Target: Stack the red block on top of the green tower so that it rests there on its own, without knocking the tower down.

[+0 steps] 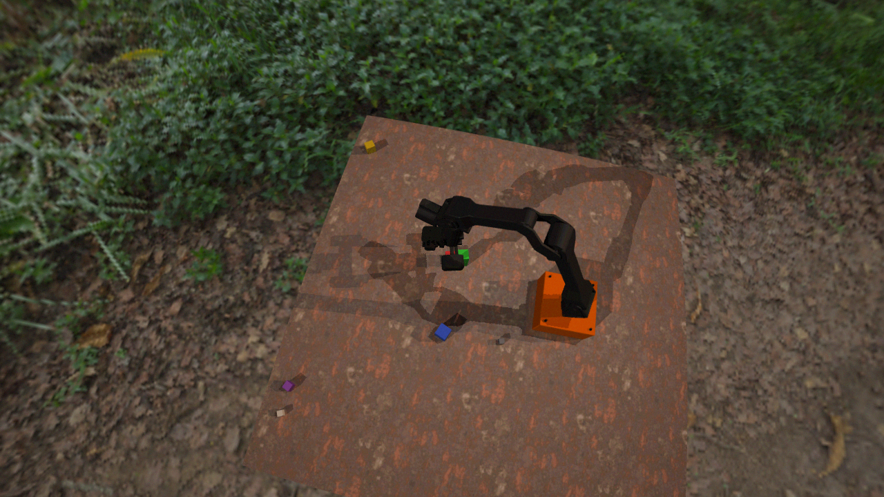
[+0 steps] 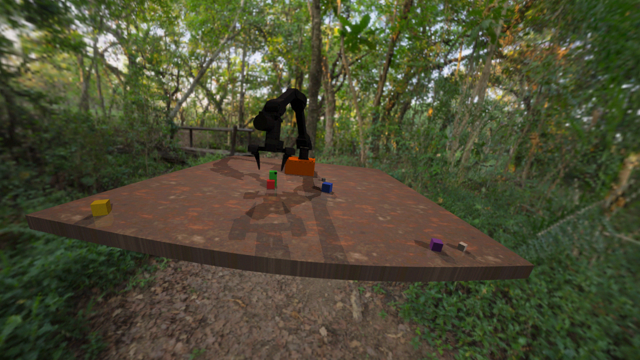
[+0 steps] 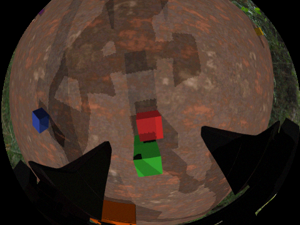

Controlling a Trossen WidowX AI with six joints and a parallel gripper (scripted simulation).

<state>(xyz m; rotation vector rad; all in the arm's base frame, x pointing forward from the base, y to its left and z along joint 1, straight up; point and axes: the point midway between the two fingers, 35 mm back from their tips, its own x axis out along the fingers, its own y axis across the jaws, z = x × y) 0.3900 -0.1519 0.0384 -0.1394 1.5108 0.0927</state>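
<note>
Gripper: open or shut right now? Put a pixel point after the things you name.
Open. The gripper (image 2: pixel 271 169) (image 3: pixel 157 139) has its fingers spread wide in the exterior and wrist views, with nothing between them; the red block (image 2: pixel 270 184) (image 3: pixel 150 125) sits below, beside the green tower (image 2: pixel 273 175) (image 3: pixel 148 166).

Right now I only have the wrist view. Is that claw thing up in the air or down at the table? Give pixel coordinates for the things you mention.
Observer: Up in the air. The exterior view shows the open gripper (image 2: pixel 271 169) (image 3: pixel 157 139) with its fingertips above the tabletop (image 2: pixel 179 223).

Visitor: And beyond the purple bit at my picture's edge, is anything there?

Observer: Yes, a small beige block (image 1: pixel 280 413) (image 2: pixel 462 246) beside the purple block (image 1: pixel 288 385) (image 2: pixel 436 244) (image 3: pixel 41 12), near the table's edge.
</note>
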